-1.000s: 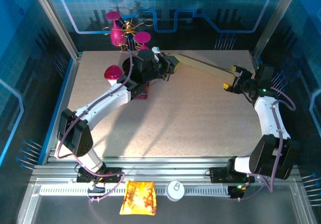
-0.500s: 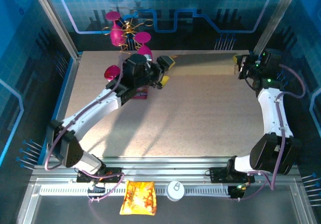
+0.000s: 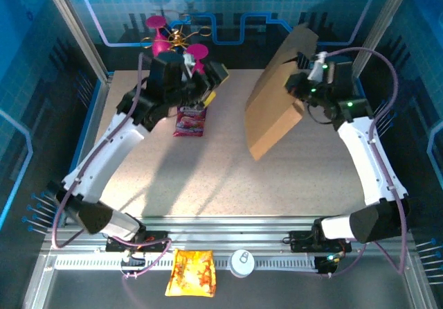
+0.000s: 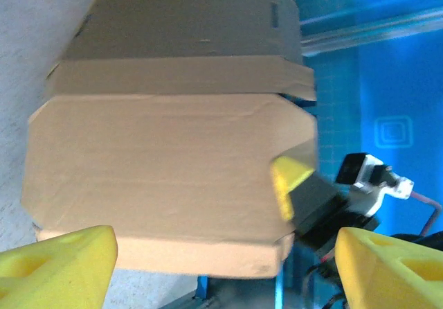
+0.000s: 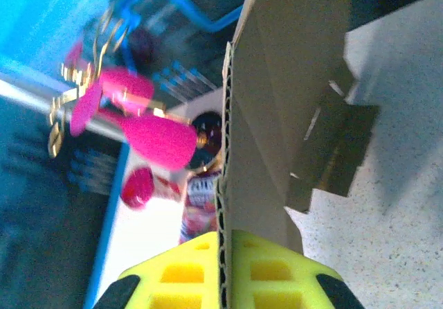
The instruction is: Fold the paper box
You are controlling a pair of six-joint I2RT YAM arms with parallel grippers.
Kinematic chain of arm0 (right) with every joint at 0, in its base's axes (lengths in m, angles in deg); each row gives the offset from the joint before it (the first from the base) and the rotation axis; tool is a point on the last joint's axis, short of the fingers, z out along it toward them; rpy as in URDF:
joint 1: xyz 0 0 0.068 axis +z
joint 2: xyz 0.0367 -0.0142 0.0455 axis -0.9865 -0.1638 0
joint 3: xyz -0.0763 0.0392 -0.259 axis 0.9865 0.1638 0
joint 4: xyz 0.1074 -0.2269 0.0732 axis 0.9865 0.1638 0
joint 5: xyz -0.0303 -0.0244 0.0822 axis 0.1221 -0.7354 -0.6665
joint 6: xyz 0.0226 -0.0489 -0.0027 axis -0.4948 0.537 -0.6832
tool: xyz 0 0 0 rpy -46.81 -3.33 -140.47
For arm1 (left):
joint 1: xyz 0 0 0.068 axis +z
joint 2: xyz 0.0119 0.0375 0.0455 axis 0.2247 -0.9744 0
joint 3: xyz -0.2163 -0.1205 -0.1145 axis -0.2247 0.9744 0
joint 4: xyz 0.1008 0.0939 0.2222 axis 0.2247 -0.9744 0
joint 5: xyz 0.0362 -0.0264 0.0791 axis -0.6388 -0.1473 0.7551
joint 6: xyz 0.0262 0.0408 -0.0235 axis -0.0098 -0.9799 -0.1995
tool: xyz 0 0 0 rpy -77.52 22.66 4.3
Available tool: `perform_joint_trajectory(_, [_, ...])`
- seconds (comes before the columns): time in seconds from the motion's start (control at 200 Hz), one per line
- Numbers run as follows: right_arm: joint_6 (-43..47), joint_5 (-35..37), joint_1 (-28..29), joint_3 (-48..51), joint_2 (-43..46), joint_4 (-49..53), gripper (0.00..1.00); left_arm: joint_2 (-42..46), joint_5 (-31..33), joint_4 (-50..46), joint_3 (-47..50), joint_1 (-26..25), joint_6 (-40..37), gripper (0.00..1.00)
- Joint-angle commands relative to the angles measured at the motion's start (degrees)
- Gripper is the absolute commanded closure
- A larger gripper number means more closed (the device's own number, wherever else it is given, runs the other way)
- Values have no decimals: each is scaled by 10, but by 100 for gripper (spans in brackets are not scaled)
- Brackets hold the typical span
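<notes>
While the right gripper (image 5: 221, 281) is pinching shut on one thin edge of the paper box (image 3: 275, 104), the box is standing tilted over the table (image 3: 228, 177) at the right centre of the overhead frame. Its lower corner is pointing toward the near side, and whether that corner is touching the surface cannot be told. Judging from this, the box is risking a slip or a swing out of the pads, because a single edge hold is carrying the whole broad panel. A crease could also be buckling the wrong way if the panel is pushed with nothing behind it. The left gripper (image 3: 213, 80) is gaping wide and holding nothing, facing the box's broad face from the upper left, so a hurried approach could be knocking the box loose. Counting from the near rail backward, the scene is showing one orange packet (image 3: 190, 273), one white round cap (image 3: 242, 262), two arms, one box, one pink snack packet (image 3: 189, 120) and several pink goblets on a gold rack.
</notes>
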Motion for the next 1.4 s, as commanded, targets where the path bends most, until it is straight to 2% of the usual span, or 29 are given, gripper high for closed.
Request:
perform_joint_trajectory(0.0, [196, 122, 87, 1, 33, 38, 100, -75, -31, -116, -117, 0, -112, 17])
perform_joint_trajectory(0.195, [295, 254, 213, 29, 43, 25, 100, -191, -7, -222, -319, -11, -201, 15])
perform_joint_trajectory(0.36, [362, 315, 283, 14, 18, 25, 100, -242, 23, -272, -435, -10, -238, 11])
perform_joint_trajectory(0.53, [401, 362, 335, 6, -1, 22, 100, -263, 74, -294, -451, -9, -307, 11])
perform_joint_trajectory(0.63, [422, 384, 360, 7, -2, 19, 100, -265, 152, -324, -452, -10, -347, 10])
perform_joint_trajectory(0.71, [437, 401, 380, 9, -3, 19, 100, -261, 214, -340, -447, -7, -365, 7])
perform_joint_trajectory(0.84, [447, 429, 405, 12, -2, 24, 100, -256, 257, -360, -446, 5, -362, 6])
perform_joint_trajectory(1.211, [468, 536, 451, 70, 42, 24, 100, -246, 221, -345, -412, 7, -345, 4])
perform_joint_trajectory(1.396, [486, 588, 451, 100, 69, 6, 100, -220, 148, -345, -382, 0, -291, 4])
